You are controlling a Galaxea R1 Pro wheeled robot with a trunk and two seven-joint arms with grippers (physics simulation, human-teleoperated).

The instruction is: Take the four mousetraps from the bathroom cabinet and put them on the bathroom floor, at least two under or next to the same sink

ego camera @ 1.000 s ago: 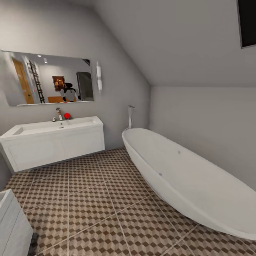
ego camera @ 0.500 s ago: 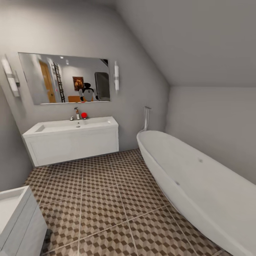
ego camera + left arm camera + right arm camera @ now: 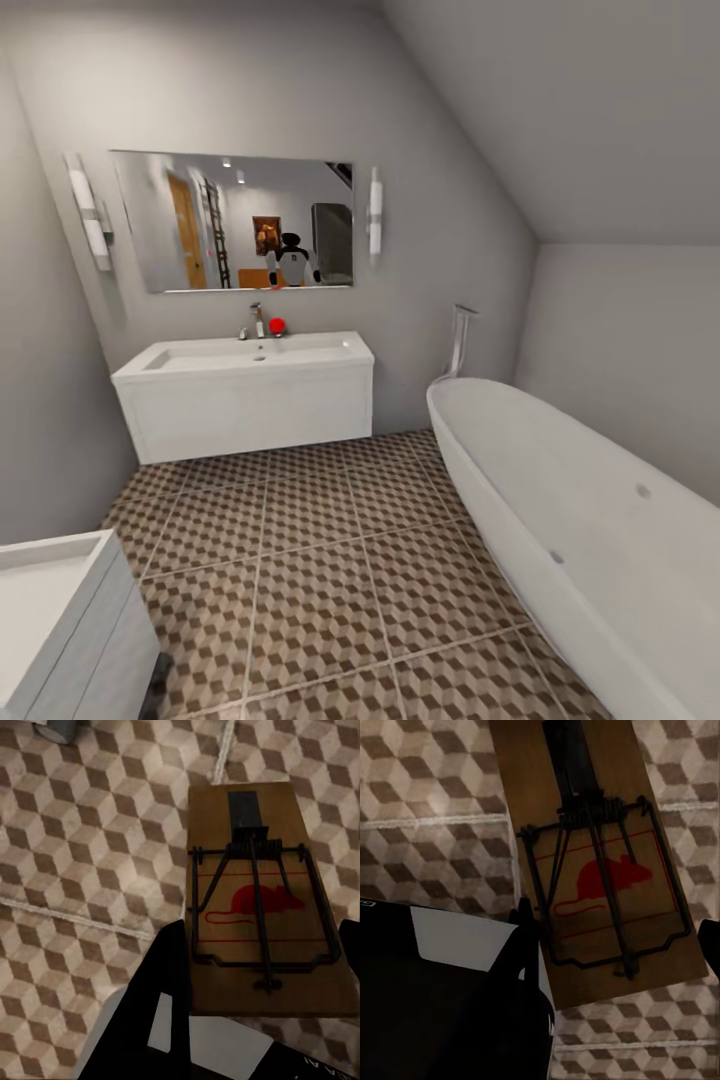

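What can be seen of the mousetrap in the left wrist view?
The mousetrap is a flat brown wooden board with dark wire spring parts, a dark metal plate at its far end and a red mouse drawing inside a red outline. The left gripper grips its near end between dark fingers, holding it above the cube-patterned bathroom floor.

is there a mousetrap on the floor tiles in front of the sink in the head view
No, the cube-patterned bathroom floor in front of the sink carries no mousetrap there.

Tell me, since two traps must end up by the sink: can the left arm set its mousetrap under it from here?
Probably not yet. The left gripper holds its mousetrap above floor tiles, while the sink stands across the room by the far wall; the base likely must roll closer.
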